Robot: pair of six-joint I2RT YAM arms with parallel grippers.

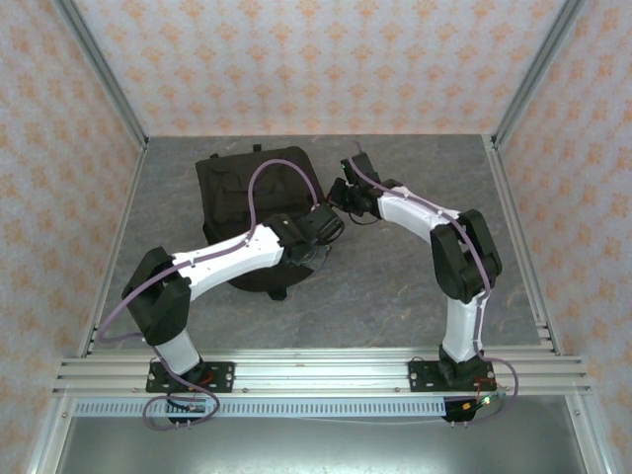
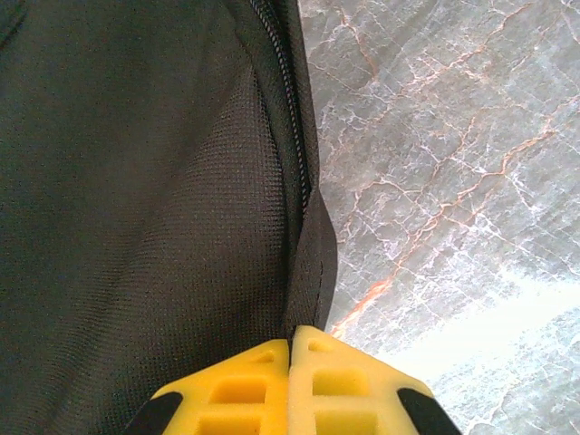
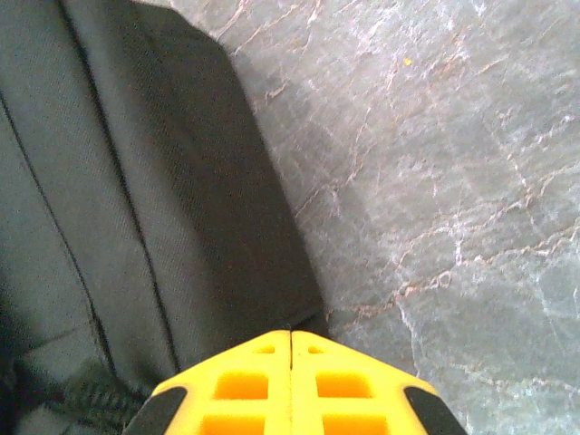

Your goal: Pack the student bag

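The student bag [image 1: 255,193], a large black fabric backpack, lies flat at the back left of the table. My left gripper [image 1: 324,229] is at the bag's right near edge. In the left wrist view its yellow fingers [image 2: 254,385] are pressed together, and a black fabric strip [image 2: 313,263] beside the zipper [image 2: 288,109] runs into them. My right gripper [image 1: 344,193] sits at the bag's right side further back. Its yellow fingers [image 3: 340,381] are also pressed together, at the corner of a black fabric flap [image 3: 208,227].
The grey marbled tabletop [image 1: 415,276] stretches to the right of the bag and towards the near rail [image 1: 316,373]. Metal frame posts and patterned walls close in the table on the left, back and right.
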